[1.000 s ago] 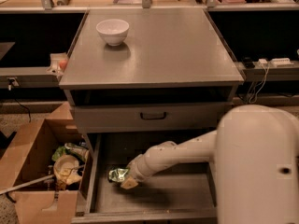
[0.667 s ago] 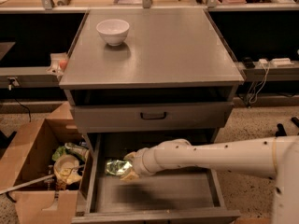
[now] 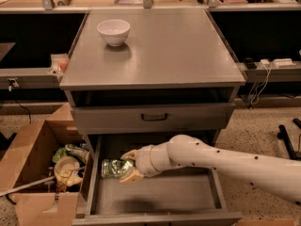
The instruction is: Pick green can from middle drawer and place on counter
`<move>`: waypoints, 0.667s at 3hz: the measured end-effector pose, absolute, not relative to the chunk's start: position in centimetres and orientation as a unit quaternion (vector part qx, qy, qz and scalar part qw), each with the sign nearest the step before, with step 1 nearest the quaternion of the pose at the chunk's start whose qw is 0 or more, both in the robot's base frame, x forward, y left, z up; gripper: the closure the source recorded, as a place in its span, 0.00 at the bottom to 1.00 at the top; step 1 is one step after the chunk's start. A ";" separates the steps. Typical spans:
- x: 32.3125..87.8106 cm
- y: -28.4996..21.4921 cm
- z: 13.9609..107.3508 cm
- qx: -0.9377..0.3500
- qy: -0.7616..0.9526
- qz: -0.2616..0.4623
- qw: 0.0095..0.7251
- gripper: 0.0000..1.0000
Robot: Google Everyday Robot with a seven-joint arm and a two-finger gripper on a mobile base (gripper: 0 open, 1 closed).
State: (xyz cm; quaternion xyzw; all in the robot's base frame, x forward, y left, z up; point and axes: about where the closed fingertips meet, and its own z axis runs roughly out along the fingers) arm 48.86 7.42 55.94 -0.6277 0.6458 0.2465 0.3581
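The green can [image 3: 111, 167] lies sideways between the fingers of my gripper [image 3: 126, 166], held above the floor of the open middle drawer [image 3: 155, 197] near its left wall. My white arm reaches in from the lower right. The gripper is shut on the can. The grey counter [image 3: 160, 46] is the cabinet top above, with a white bowl [image 3: 113, 31] at its back left.
A shallower closed drawer front with a black handle [image 3: 154, 117] sits just above the open drawer. A cardboard box [image 3: 33, 173] of clutter stands on the floor to the left. Cables and a power strip [image 3: 268, 65] are on the right.
The gripper with the can has risen and shifted slightly left within the drawer. The arm has swung lower and out to the right.
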 end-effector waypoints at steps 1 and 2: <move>49.1 7.6 57.0 -0.628 0.641 0.248 0.366 1.00; 49.0 7.8 63.3 -0.637 0.618 0.235 0.397 1.00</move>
